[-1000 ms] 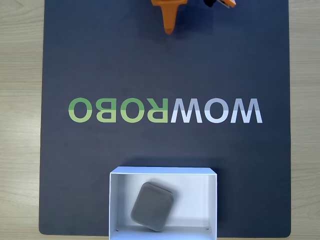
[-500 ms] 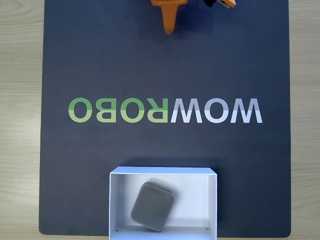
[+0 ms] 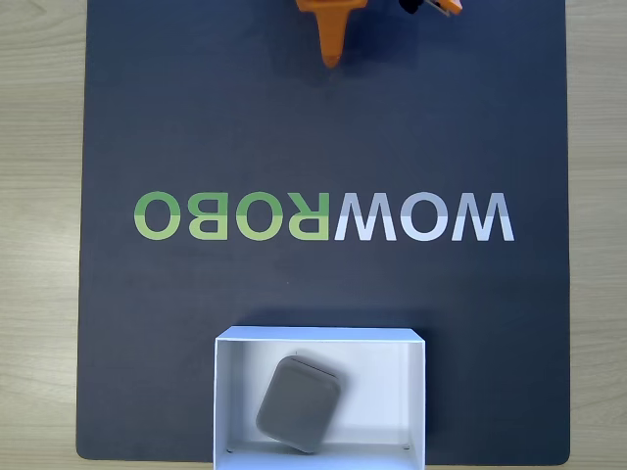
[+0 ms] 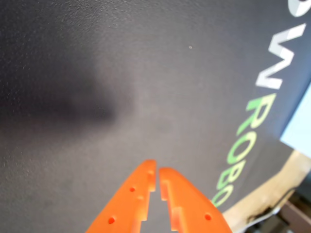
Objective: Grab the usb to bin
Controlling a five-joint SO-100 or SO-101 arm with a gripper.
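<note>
The usb [image 3: 299,403] was seen lying flat inside the bin [image 3: 418,392] in the fixed view, turned at a slant, a little left of the bin's middle. Its lower corner was near the bin's bottom wall, and some white floor was left bare to the right of it. The bin was placed on the dark mat [image 3: 196,117], at the mat's bottom edge, just under the big printed letters [image 3: 323,216]. The letters were shown in green and white, and they were read backwards in that view. The gripper [image 3: 333,61] was found far from the bin, at the top edge of the mat, well above the letters. Only its orange tip was shown there, pointed down toward the letters. In the wrist view, the gripper [image 4: 157,171] was seen from close up over bare mat, with nothing held in it. Its two orange fingers [image 4: 133,199] were pressed nearly together, with only a thin crack left between them. A soft dark shadow was cast on the mat to the left of the fingers. The letters were seen along the right side of that view, and a strip of light wooden table [image 3: 39,245] was shown past the mat's edge.
</note>
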